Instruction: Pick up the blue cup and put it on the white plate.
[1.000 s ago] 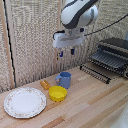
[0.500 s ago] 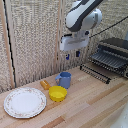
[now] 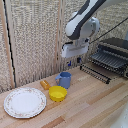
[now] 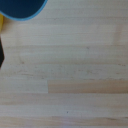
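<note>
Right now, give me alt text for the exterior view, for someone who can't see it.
A white robot arm holds its claw in the air above a blue mug on a wooden table, not touching it. A yellow bowl sits just in front of the mug, a white patterned plate lies toward the exterior view's left, and a dark wire rack stands at its right.

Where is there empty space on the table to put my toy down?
The wood between the blue mug and the black rack is bare, and so is the front edge below the white plate. It is crowded where the mug, yellow bowl and small orange thing huddle together.
</note>
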